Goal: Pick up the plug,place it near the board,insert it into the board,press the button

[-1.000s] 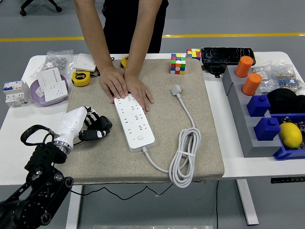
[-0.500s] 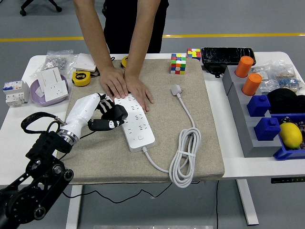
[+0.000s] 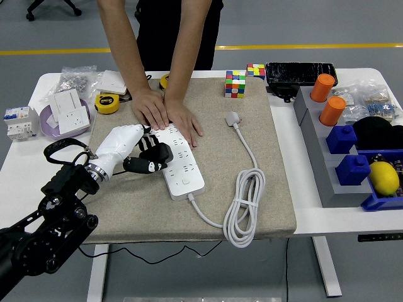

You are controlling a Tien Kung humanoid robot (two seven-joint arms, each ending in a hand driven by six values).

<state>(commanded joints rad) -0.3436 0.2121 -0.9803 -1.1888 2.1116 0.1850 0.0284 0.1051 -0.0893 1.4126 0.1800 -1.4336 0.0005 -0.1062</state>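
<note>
A white power strip (image 3: 179, 163) lies on the beige mat (image 3: 126, 207), its button near the front end. Its white plug (image 3: 233, 118) rests on the mat to the right, joined by a coiled white cable (image 3: 244, 204). A person at the far side presses both hands (image 3: 165, 113) on the strip's far end. My left hand (image 3: 148, 157), white-backed with black fingers, hovers at the strip's left edge, fingers closed around a black plug with a black cable. The right arm is out of view.
Two tape measures (image 3: 107, 102), a purple dish of sockets (image 3: 66, 116) and a breaker (image 3: 18, 121) sit at the left. Rubik's cubes (image 3: 235, 83) stand at the back. A grey bin rack (image 3: 315, 138) with orange and blue blocks and a lemon (image 3: 384, 177) lines the right.
My left hand has moved right and forward from the mat's left side up to the strip's left edge. The person's hands and the plug have stayed put.
</note>
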